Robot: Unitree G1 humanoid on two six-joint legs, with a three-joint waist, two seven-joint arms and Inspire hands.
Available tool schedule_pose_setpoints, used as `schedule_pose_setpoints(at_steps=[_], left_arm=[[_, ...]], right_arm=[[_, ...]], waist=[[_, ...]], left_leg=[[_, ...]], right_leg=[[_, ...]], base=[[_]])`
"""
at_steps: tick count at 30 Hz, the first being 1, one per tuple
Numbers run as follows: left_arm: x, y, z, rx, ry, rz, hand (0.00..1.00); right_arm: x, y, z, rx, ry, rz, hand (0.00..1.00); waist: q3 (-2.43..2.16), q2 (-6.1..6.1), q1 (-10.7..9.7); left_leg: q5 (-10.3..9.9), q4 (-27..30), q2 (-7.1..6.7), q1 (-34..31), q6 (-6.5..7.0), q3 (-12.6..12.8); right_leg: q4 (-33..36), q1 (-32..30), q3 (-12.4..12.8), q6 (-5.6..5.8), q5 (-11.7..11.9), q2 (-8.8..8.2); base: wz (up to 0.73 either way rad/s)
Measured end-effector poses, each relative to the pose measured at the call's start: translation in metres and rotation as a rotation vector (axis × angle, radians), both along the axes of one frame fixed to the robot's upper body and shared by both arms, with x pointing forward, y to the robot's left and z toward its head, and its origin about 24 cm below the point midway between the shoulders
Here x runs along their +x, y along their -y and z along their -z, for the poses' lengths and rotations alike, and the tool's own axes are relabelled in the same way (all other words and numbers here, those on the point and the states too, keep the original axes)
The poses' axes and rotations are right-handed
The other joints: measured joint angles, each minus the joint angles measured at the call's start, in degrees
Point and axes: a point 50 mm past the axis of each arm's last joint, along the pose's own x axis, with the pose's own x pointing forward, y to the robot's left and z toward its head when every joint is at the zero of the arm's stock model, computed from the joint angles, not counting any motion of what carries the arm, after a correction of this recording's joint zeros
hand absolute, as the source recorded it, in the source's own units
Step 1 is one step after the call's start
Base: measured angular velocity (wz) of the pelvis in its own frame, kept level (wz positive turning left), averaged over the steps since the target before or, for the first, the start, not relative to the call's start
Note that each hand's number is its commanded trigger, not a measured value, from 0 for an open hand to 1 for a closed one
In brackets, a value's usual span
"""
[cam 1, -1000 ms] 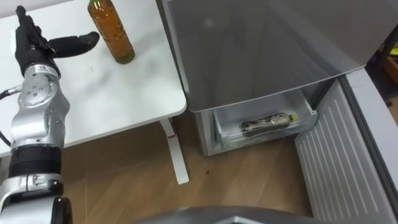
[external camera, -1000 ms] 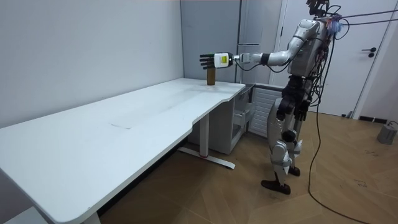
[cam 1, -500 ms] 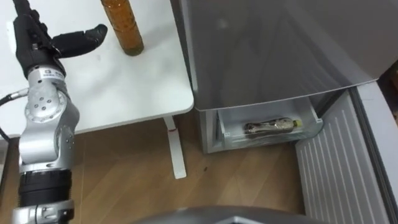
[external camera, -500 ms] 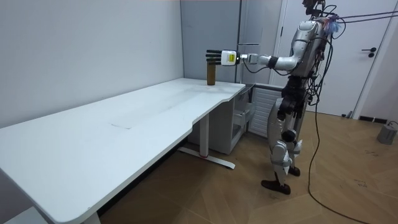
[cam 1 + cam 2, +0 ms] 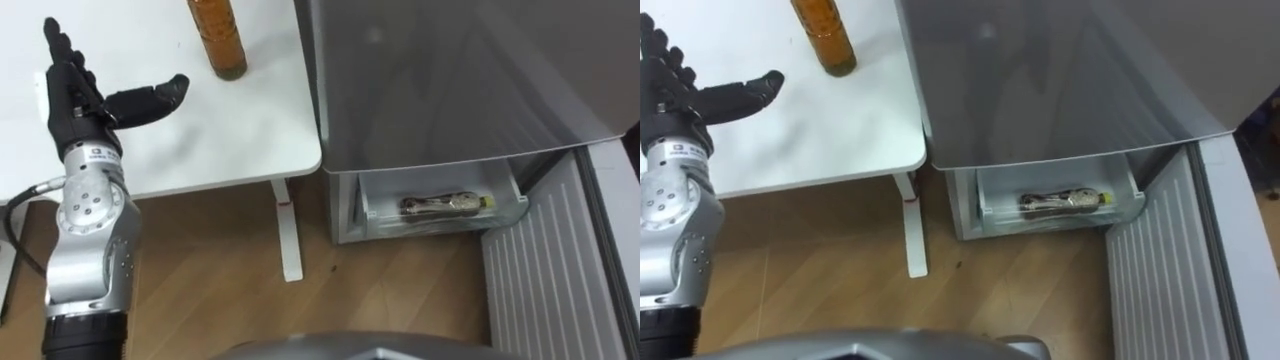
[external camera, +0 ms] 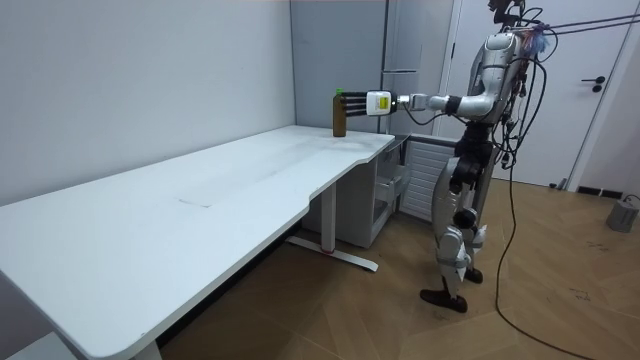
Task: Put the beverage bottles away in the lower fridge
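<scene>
An amber drink bottle (image 5: 218, 40) stands upright near the far edge of the white table (image 5: 250, 130). My left hand (image 5: 85, 100) hovers open over the table to the bottle's left. Its fingers are straight and its thumb points at the bottle's base without touching it. In the room view I stand at the table's end by the fridge, left arm stretched out, with the left hand (image 6: 362, 100) just beside the bottle (image 6: 339, 112). A second bottle (image 5: 447, 203) lies on its side in the open lower fridge drawer (image 5: 505, 190).
The grey fridge body (image 5: 450, 80) stands right against the table's right edge. Its lower door (image 5: 545, 280) swings open at the right. A white table leg (image 5: 287, 235) stands on the wooden floor to the left of the drawer.
In the room view my left hand has moved from over the bottle to the room view's right of it, nearer my body. The eye view has shifted a little.
</scene>
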Motion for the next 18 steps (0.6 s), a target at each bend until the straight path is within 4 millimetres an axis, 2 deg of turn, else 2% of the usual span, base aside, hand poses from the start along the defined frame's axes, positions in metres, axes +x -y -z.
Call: schedule_pose_setpoints(at_steps=[6,9,18], left_arm=[[0.003,0.014,-0.002,-0.005,0.011,0.063,0.0],[0.003,0.02,-0.002,-0.009,0.015,0.088,0.0],[0.004,0.023,0.002,-0.021,0.0,0.131,0.0]], right_arm=[[0.002,-0.003,0.001,0.011,0.035,0.039,0.0],[0.003,-0.004,0.001,0.016,0.043,0.04,0.0],[0.002,-0.003,0.001,0.016,0.039,0.016,0.0]], waist=[[-0.02,-0.19,0.5],[0.13,-0.54,0.5],[0.17,-0.25,0.4]], left_leg=[[0.0,-0.5,-0.16,0.0,-0.05,-0.7],[0.0,-0.6,-0.21,0.0,-0.05,-1.0],[0.0,-0.4,-0.2,0.1,-0.05,-0.6]], right_leg=[[-0.1,0.1,-0.8,0.0,0.0,-0.03],[-0.1,0.2,-1.3,0.0,0.0,-0.05],[-0.1,0.2,-0.4,-0.01,0.0,-0.04]], base=[[0.05],[0.05],[-0.02]])
